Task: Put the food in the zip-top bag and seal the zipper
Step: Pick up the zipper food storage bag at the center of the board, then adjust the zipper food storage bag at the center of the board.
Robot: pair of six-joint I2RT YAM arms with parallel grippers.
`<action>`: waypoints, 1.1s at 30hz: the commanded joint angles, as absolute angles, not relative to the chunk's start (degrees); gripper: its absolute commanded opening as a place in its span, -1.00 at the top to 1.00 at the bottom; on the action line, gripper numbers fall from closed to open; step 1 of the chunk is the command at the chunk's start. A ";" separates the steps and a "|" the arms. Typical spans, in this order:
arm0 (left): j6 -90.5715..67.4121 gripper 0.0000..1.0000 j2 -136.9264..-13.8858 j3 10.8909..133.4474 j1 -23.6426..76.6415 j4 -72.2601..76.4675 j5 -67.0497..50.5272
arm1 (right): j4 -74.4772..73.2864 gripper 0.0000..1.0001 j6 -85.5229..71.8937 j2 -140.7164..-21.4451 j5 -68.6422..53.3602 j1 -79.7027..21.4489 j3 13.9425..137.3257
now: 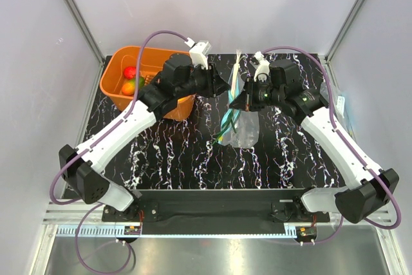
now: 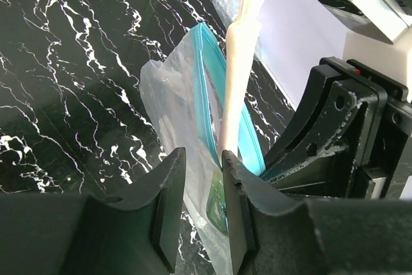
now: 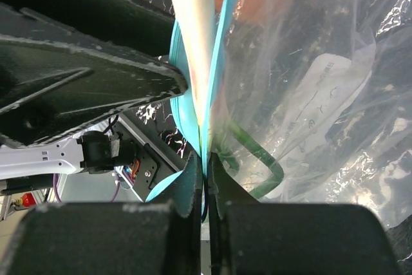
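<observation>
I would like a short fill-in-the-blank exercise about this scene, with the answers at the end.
1. The red apple lies inside the orange ____.
2. The right gripper pinches the light teal ____.
3. The white end of the chive bunch sticks out of the clear ____.
Missing words: basket; zipper; bag.

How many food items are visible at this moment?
3: apple and mango in the basket; chives sticking out of the bag's mouth. Others may be hidden in the basket.
</observation>
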State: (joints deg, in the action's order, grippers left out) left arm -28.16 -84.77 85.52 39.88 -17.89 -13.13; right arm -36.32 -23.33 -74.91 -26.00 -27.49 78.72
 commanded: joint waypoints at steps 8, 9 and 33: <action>-28.57 0.33 -88.15 89.91 40.96 -17.22 -13.09 | -35.42 1.00 -22.41 -75.76 -26.80 -27.69 79.98; -28.48 0.37 -88.68 90.26 41.13 -17.84 -12.92 | -35.42 1.00 -22.33 -75.85 -26.89 -27.69 79.98; -28.74 1.00 -89.21 85.96 42.19 -26.37 -11.78 | -35.51 0.49 -25.75 -76.73 -23.47 -27.69 71.99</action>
